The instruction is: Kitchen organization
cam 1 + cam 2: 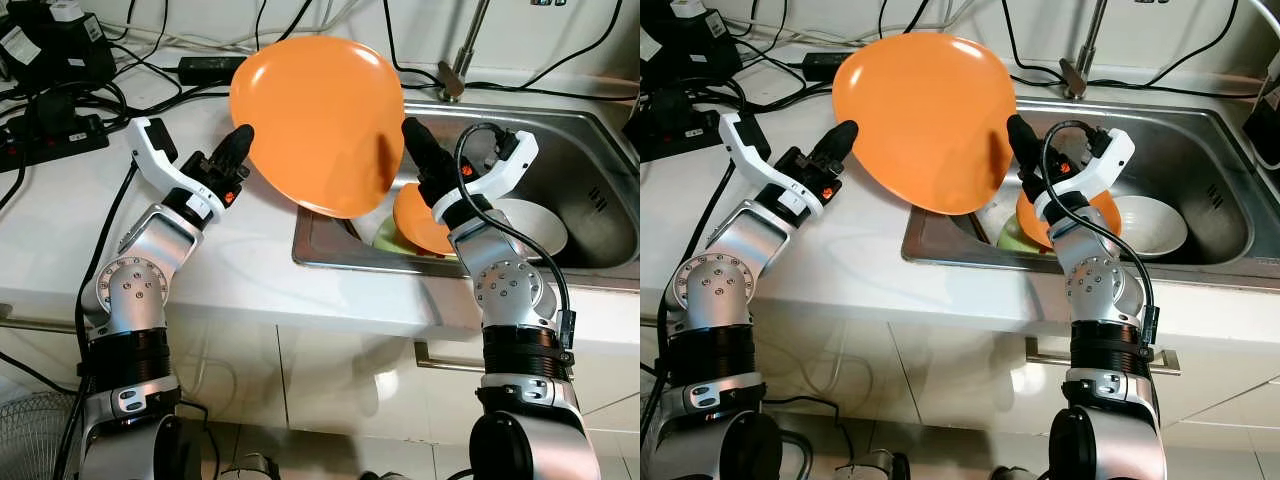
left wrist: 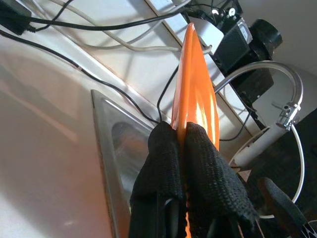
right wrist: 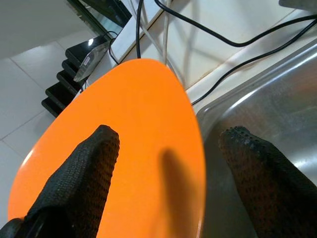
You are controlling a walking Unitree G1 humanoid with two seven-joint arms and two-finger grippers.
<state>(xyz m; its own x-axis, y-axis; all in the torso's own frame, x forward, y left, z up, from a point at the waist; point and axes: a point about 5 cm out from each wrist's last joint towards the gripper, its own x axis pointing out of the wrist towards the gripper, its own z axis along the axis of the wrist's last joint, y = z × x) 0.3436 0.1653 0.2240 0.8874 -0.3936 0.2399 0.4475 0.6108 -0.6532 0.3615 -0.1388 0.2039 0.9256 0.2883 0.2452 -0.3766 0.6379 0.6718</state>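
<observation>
A large orange plate [image 1: 320, 120] is held up on edge above the counter and the sink's left rim. My left gripper [image 1: 240, 145] is shut on its left rim; in the left wrist view both fingers [image 2: 166, 153] pinch the thin edge. My right gripper [image 1: 410, 135] is open at the plate's right rim. In the right wrist view one fingertip [image 3: 99, 148] lies over the plate's face and the other stands over the sink, and I cannot tell whether either touches the plate.
The steel sink [image 1: 580, 130] holds a small orange dish [image 1: 420, 225], a green plate [image 1: 388, 238] and a white bowl [image 1: 535, 225]. A faucet [image 1: 460, 60] stands behind it. Power strips and cables [image 1: 60, 130] crowd the back left of the white counter [image 1: 230, 250].
</observation>
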